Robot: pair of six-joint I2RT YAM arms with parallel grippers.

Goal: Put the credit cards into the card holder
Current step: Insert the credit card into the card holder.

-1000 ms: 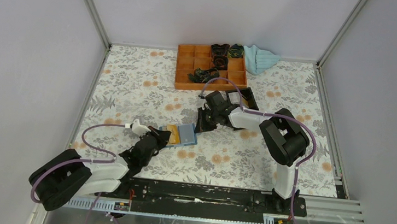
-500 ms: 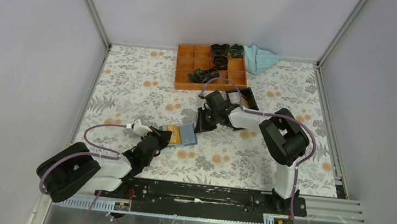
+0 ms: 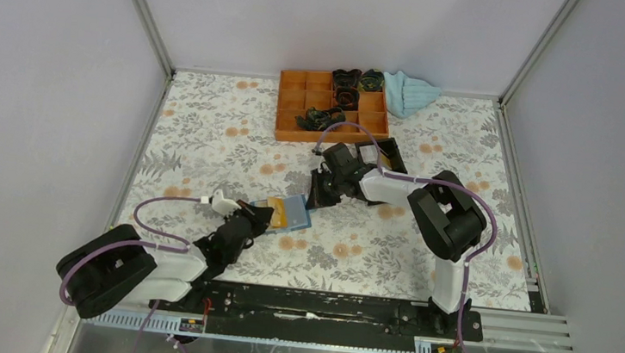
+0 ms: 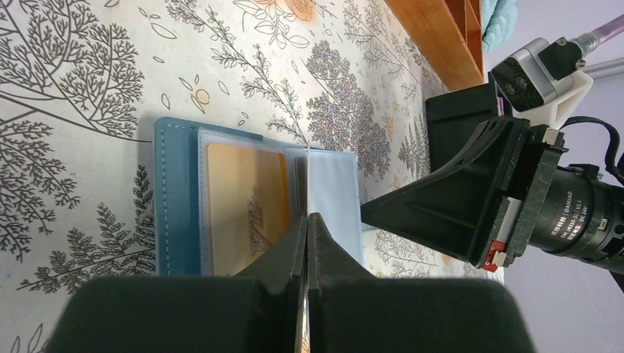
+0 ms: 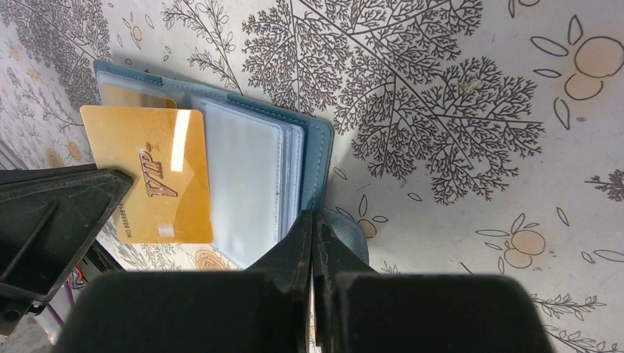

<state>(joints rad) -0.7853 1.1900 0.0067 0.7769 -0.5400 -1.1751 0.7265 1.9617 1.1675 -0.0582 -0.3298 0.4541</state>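
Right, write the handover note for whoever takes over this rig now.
Left gripper: shut on a gold credit card, held over the open card holder, not yet inside it.
Right gripper: shut, tip against the holder's edge; whether it pinches the cover is unclear.
Done: the holder lies open, and a second gold card sits in one of its clear pockets.
Left: slide the held card in, then check for more cards.
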